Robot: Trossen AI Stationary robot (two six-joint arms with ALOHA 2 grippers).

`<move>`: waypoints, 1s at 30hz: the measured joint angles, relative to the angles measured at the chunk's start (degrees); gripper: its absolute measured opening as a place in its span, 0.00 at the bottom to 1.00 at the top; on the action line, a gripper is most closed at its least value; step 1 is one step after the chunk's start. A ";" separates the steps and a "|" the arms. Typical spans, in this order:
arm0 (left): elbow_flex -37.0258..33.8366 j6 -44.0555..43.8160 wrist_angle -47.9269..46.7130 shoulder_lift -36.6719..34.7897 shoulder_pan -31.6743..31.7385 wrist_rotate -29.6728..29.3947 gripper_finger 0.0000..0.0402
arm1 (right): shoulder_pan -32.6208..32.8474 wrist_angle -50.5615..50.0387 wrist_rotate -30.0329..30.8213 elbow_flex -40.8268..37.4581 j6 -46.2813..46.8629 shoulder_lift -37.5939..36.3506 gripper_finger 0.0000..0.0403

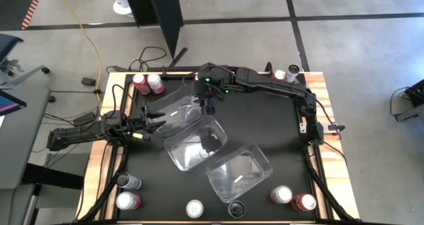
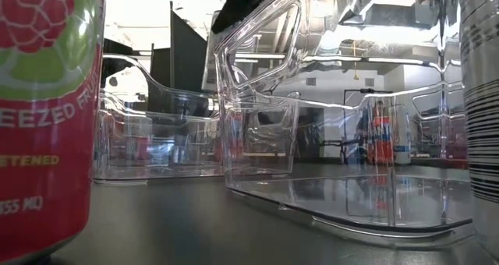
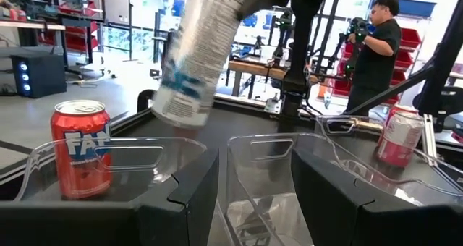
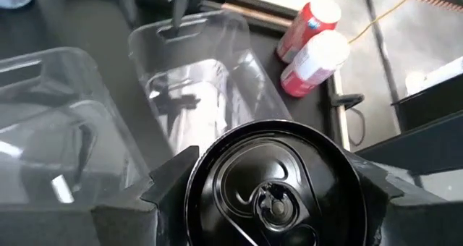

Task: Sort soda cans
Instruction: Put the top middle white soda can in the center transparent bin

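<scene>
Upper centre of the high view: right gripper [image 1: 209,106] hangs over the upper-left clear plastic tub [image 1: 173,114], jaws clamped on a silver-grey can with blue print [image 3: 195,54]; the right wrist view shows its dark top [image 4: 273,181] filling the space between the fingers.
Left gripper [image 1: 147,124]: at the left edge of the same tub, fingers [image 3: 181,195] set either side of the tub's rim, part open. Whether they press on the rim, cannot tell.
Progress: judged early. No can is clearly seen inside any tub; the held can is not yet released.
Tub, upper left: looks empty.
Tub, centre [image 1: 196,144]: looks empty, though the arm's shadow falls on it.
Tub, lower right [image 1: 240,171]: looks empty.
Unsorted, upper left of table: two red cans with silver tops [image 1: 147,83].
Unsorted, upper right corner: two cans [image 1: 286,73], one red-and-white, one darker.
Unsorted, lower edge: dark can and red can at lower left [image 1: 127,190], white-topped can [image 1: 194,208] and black can [image 1: 236,208] at bottom centre, two red cans at lower right [image 1: 292,198].
Remaining: nearly all cans.
</scene>
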 joint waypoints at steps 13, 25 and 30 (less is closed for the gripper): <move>0.00 0.00 0.00 0.02 0.02 0.04 0.42 | 5.63 -7.33 -0.06 0.02 3.13 -0.07 0.66; 0.00 -0.44 0.00 0.00 0.02 0.17 0.42 | 9.32 -5.00 0.01 -8.20 9.42 -0.09 0.66; 0.00 -0.44 0.00 0.02 0.02 0.20 0.42 | 8.19 -0.28 0.09 -11.89 9.53 -0.20 0.66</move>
